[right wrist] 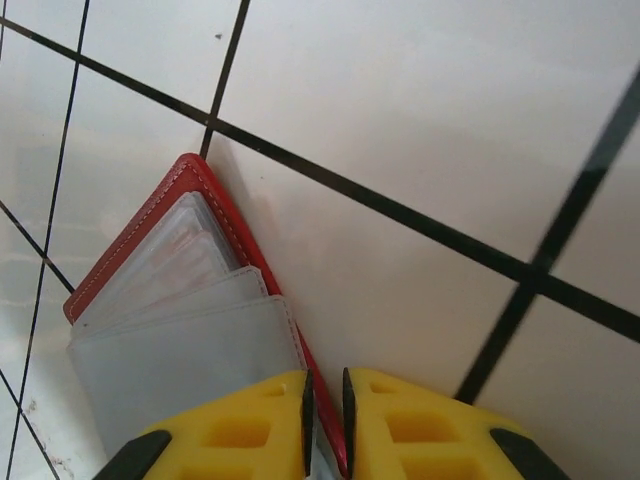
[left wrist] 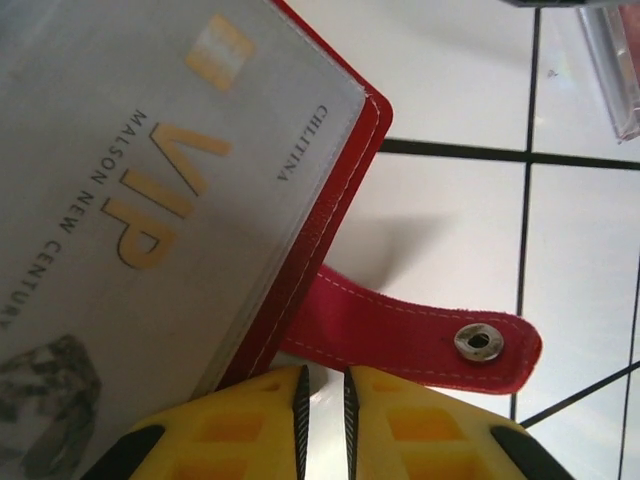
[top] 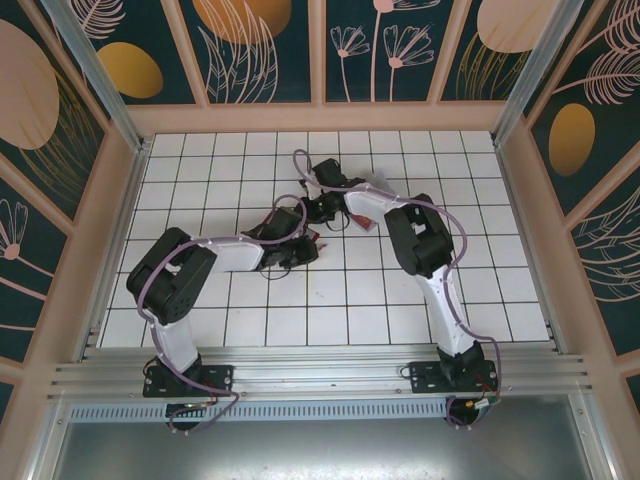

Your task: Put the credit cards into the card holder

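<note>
Card holder [left wrist: 400,335] sits on the table, in neither tool.

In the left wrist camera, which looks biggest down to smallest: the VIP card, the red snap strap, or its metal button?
1. VIP card, though nearness to the camera inflates it.
2. red snap strap.
3. metal button.

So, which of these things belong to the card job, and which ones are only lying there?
For the job:
card holder
VIP card, already inside it

Only lying there:
clear plastic box
</note>
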